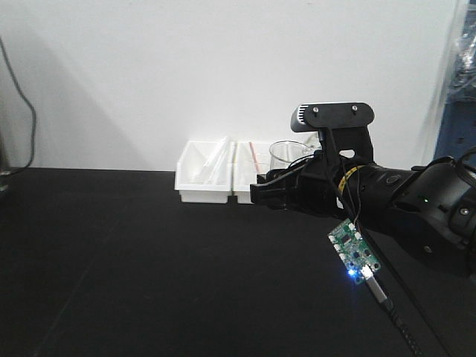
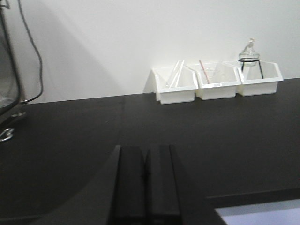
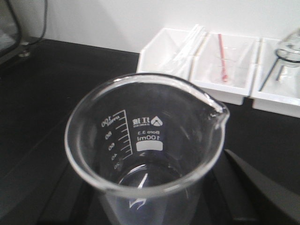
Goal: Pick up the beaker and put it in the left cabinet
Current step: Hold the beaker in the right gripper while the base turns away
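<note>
Beaker (image 3: 147,140) in right gripper (image 1: 258,195), open black table (image 1: 111,260) leftward, white bins (image 1: 202,182) against wall

Plain white painted wall (image 1: 223,67) spans the far side, evenly lit, with a soft shadow at left. Matte black table (image 1: 111,260) abuts it. Thin dark cable (image 1: 33,123) hangs at far left.

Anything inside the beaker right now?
Looks empty: inside the beaker only clear glass and its printed scale show, no liquid or object. The frame cuts off its base edge; in the front view the right pincer hides its lower half.
</note>
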{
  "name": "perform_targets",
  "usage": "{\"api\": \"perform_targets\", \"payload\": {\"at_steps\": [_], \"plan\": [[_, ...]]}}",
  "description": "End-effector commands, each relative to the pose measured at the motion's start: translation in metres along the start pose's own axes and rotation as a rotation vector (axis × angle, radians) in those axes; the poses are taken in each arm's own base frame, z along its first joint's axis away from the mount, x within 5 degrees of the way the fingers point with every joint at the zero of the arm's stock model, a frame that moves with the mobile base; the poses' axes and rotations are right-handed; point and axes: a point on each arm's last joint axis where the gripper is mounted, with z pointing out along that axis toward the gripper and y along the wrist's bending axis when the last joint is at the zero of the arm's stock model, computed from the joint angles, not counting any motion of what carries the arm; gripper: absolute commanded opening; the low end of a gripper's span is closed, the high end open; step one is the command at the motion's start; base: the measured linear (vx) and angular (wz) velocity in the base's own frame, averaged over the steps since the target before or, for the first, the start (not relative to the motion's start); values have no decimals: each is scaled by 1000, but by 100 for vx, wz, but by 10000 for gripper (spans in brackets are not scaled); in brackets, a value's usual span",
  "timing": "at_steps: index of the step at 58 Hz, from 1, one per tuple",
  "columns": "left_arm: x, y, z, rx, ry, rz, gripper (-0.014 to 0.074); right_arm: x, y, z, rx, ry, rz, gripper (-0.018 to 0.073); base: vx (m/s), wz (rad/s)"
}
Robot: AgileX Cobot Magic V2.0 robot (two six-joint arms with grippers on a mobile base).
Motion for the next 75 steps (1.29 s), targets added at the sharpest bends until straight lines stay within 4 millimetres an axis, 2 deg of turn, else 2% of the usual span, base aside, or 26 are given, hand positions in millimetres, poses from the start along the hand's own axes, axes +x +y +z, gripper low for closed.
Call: {"api": "perform_targets", "payload": {"at_steps": [1,49,75], "plan": [[-3,0,-1,-7,-86,-10,1,-29,2,-20,-36,-147,-9,-8,-14,30],[-3,0,-1,-7,-86,-10,1,-29,2,-20,-36,-147,-9,-8,-9,34],[-3,0,-1,-7,-86,-10,1,-29,2,-20,-36,-147,-9,-8,-2,56]]}}
